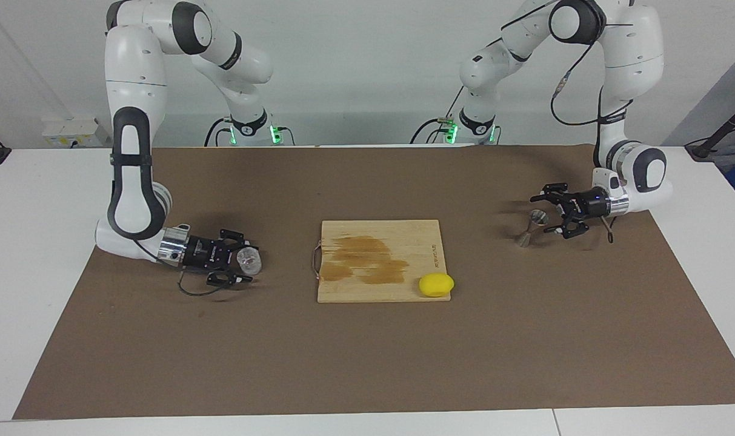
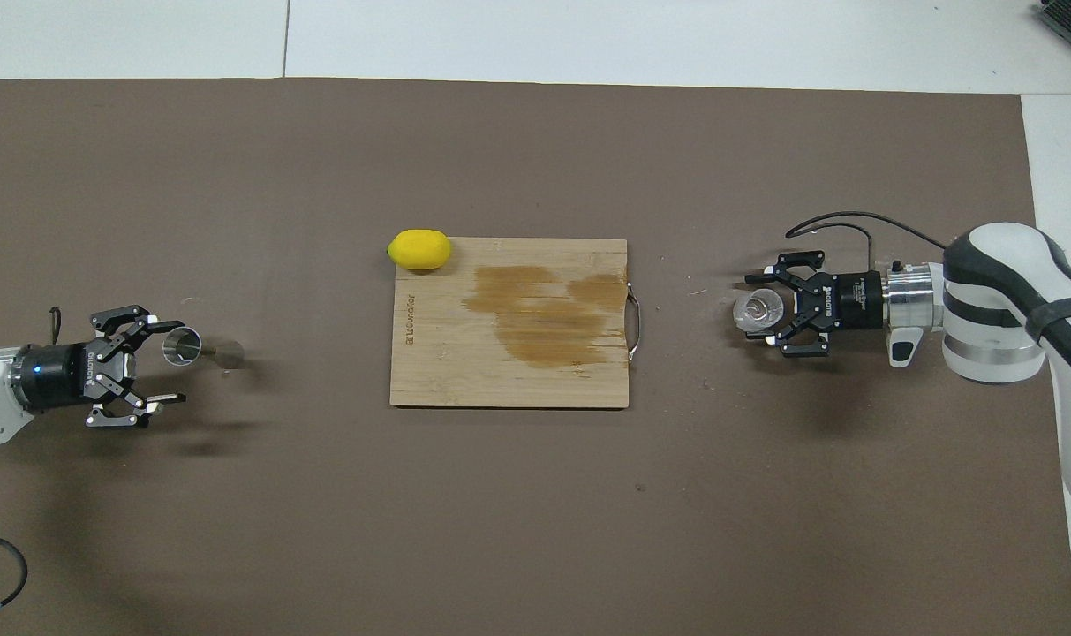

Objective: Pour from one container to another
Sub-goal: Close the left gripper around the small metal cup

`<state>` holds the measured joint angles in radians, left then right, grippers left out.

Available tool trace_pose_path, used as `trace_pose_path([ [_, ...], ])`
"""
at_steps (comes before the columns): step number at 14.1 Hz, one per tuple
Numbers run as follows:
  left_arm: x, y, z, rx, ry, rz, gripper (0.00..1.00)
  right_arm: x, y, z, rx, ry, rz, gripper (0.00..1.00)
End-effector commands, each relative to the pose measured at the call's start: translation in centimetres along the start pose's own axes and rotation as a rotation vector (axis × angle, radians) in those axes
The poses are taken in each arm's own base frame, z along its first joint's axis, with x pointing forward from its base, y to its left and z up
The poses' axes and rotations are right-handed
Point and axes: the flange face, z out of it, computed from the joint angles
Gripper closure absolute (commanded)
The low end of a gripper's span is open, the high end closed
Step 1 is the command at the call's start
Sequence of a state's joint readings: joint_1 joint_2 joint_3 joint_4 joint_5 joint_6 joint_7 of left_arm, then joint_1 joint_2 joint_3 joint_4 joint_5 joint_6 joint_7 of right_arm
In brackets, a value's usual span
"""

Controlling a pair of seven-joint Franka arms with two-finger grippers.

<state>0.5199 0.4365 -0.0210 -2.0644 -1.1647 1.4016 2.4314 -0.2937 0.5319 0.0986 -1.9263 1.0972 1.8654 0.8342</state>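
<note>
Clamping glass cup (image 1: 249, 260), right gripper (image 1: 245, 261), left gripper (image 1: 543, 213) fingers apart beside jigger (image 1: 530, 228)

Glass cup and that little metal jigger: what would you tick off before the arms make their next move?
1. Glass cup upright inside the right gripper: ok.
2. Firm hold on the cup: cannot tell.
3. Jigger standing upright: ok.
4. Left gripper open at the jigger's top: ok.
5. Jigger gripped: not ok, jaws wide apart.
6. Lemon at the cutting board corner, off the straight line between the containers: ok.
</note>
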Motion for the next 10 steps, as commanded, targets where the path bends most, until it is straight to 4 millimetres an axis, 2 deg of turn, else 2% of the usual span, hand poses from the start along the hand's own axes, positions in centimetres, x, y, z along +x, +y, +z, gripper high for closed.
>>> trace_pose_path([
  [1,0.1,0.3,0.6,0.009,0.036,0.027,0.00,0.3,-0.2,-0.1,0.014,-0.011,-0.016,0.14],
  [7,-0.3,0.3,1.7,0.017,0.051,0.067,0.00,0.1,-0.2,0.0,0.009,-0.012,-0.016,0.16],
  [9,-0.2,0.3,1.7,0.018,0.053,0.068,0.00,0.1,-0.2,0.0,0.007,-0.013,-0.014,0.27],
  [10,-0.2,0.3,1.7,0.018,0.053,0.068,0.00,0.0,-0.2,-0.1,0.008,-0.013,-0.016,0.27],
])
